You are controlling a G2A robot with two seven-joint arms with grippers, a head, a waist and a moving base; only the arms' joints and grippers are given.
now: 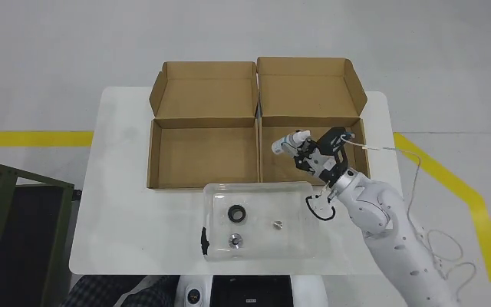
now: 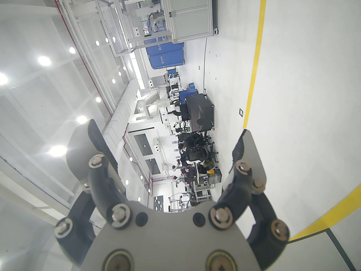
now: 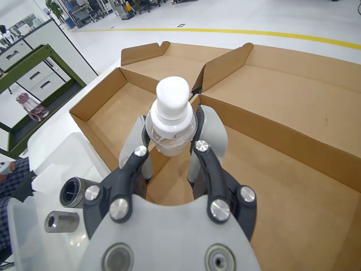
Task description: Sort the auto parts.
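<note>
At the left end effector: spread wide, grips nothing, aims off into the room, away from the table.

Left of centre in the top view: left cardboard box, lid folded back. Below it, lower centre: clear tray with a black ring, a grey metal sleeve and a small metal piece, none yet sorted. At its left rim, a dark bit, too small to identify.

Right of centre: right cardboard box, likewise open. Over its left part, the right end effector, closed on a white capped part, apparently held in the air above the box floor. In the right wrist view, pinched by the fingers low on a clear-wrapped base, cap jutting past the tips.

Likely trouble: hangs near the shared wall of the two boxes, so on release could strike that wall or tip into the wrong box. Slick wrap plus a low hold: could slide or pivot out early. From this height, may bounce or roll on landing.

In the way: front wall of the right box, between tray and box floor, to be cleared on each trip. Thin cable off the right arm, draped across the box's right side, a possible snag.
</note>
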